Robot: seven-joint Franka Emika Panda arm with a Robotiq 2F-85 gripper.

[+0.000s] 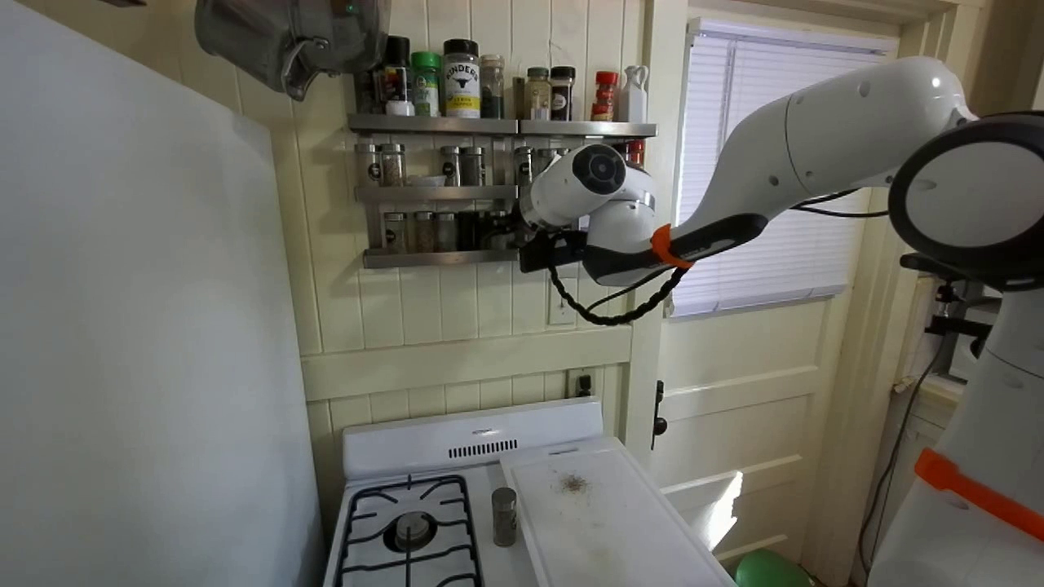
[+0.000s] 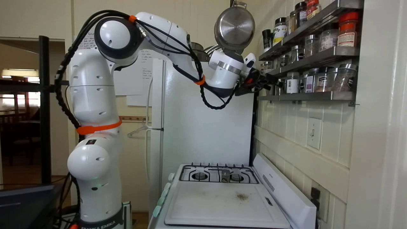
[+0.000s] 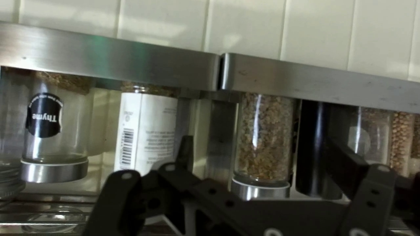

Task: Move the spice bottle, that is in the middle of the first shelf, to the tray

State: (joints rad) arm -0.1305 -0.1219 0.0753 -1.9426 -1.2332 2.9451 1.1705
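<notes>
The spice bottle (image 3: 262, 137) is a glass jar with brown flakes and a silver cap, standing on the lowest shelf. The wrist picture is upside down, so its cap points downward there. My gripper (image 3: 266, 154) is open, one finger on each side of the jar, with no visible contact. In both exterior views the gripper (image 1: 504, 231) (image 2: 272, 82) is at the lowest shelf, and the jar is mostly hidden by it. The wide white tray (image 1: 636, 530) lies on the stove, with a brown spill on it; it also shows in an exterior view (image 2: 203, 210).
A black bottle (image 3: 313, 147) stands close beside the jar, near one finger. A white-labelled bottle (image 3: 144, 127) is near the other. A metal shelf rail (image 3: 315, 82) runs along the front. Another jar (image 1: 504, 515) stands between tray and burner grate (image 1: 408, 562). A pot (image 2: 235, 28) hangs above.
</notes>
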